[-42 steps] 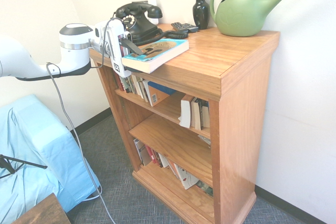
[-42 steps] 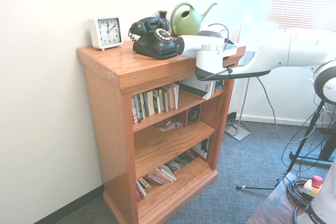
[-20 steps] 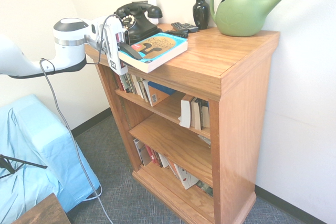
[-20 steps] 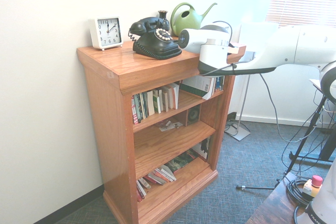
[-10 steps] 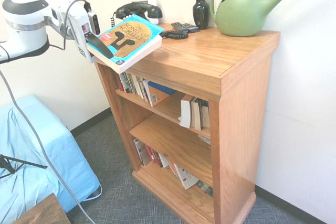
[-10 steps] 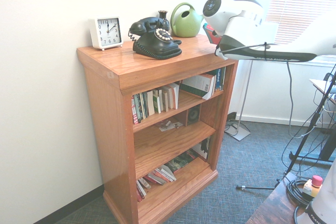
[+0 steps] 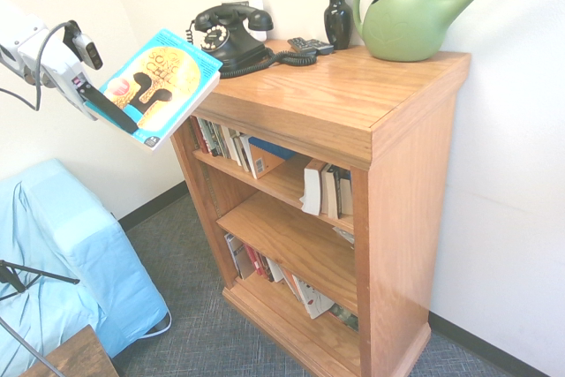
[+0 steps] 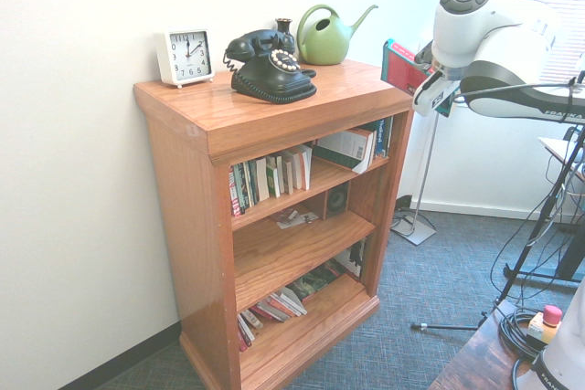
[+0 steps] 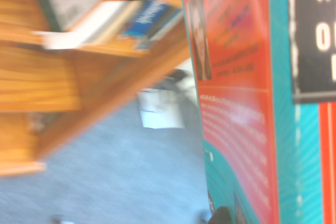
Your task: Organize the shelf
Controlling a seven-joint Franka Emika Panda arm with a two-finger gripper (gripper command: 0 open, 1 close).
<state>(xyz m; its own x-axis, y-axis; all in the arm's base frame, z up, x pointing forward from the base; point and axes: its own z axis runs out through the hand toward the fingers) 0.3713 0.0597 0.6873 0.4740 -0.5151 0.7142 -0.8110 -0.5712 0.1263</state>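
The shelf [image 7: 353, 112] [image 8: 265, 116] is an orange-brown wooden bookcase with a thick flat top and three tiers, with books on the top and bottom ones. My gripper [image 7: 110, 112] is shut on a teal and orange paperback book [image 7: 159, 86], held tilted in the air just off the shelf's left end, clear of the top. In the second exterior view the book [image 8: 402, 66] shows its red back cover beside the white wrist, right of the shelf. The wrist view shows the book's red and teal back cover [image 9: 236, 103] close up, with the shelf [image 9: 63, 77] blurred behind it.
On the top stand a black rotary phone [image 7: 228, 33], a dark vase [image 7: 337, 15], a remote [image 7: 309, 44], a green watering can [image 7: 410, 15] and a white clock [image 8: 186, 55]. A blue-covered seat [image 7: 53, 253] sits below the arm.
The gripper has lifted the book off the shelf top and carried it away past the shelf's end, tilting it more steeply. Things on the top have not moved.
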